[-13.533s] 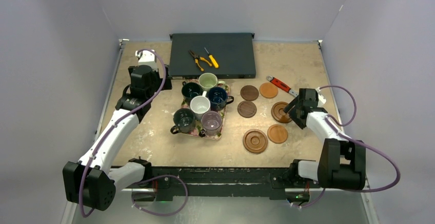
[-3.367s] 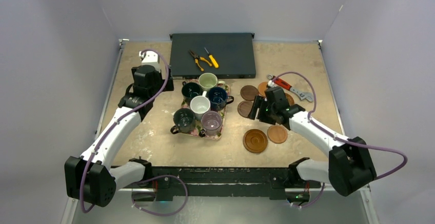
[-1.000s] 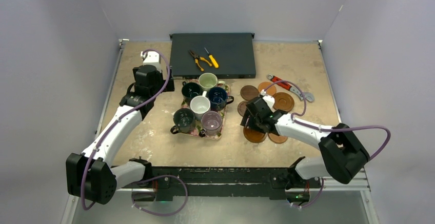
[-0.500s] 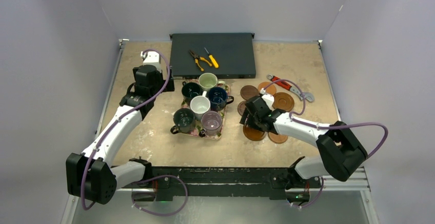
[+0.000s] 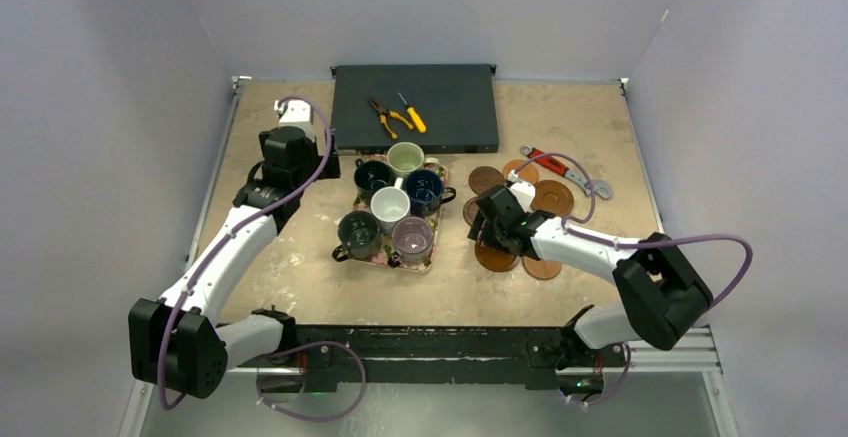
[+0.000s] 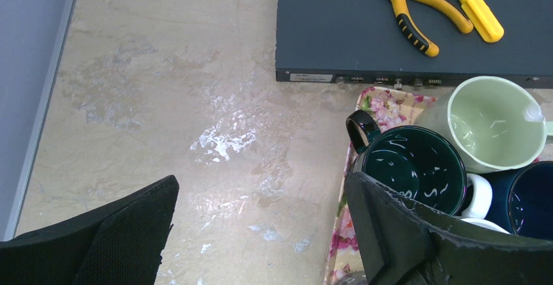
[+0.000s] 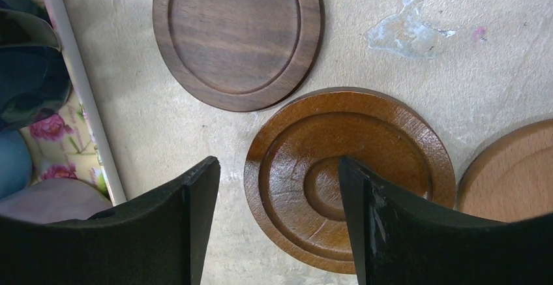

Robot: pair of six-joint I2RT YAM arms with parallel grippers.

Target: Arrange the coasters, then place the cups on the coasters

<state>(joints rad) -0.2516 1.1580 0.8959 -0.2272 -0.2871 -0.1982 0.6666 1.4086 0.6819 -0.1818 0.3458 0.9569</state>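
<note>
Six cups stand on the floral tray (image 5: 400, 265): pale green (image 5: 405, 158), dark teal (image 5: 373, 175), navy (image 5: 423, 190), white (image 5: 389, 204), dark grey-black (image 5: 358, 232) and purplish (image 5: 412, 238). The coasters lie to the tray's right. My right gripper (image 7: 277, 220) is open and low over the near ringed coaster (image 7: 349, 174), its jaws straddling that coaster's left rim. A dark brown coaster (image 7: 238, 37) lies just beyond and a light tan one (image 7: 515, 174) to the right. My left gripper (image 6: 261, 233) hangs open over bare table left of the dark teal cup (image 6: 407, 167).
At the back sits a dark flat box (image 5: 414, 107) carrying yellow-handled pliers (image 5: 390, 115) and a screwdriver (image 5: 412, 112). A red-handled wrench (image 5: 565, 170) lies beyond the far coasters, among them a second ringed one (image 5: 551, 197). The tray's white edge (image 7: 78, 96) runs close to my right gripper's left finger.
My right gripper has moved left to over the near ringed coaster. The left arm has stayed still.
</note>
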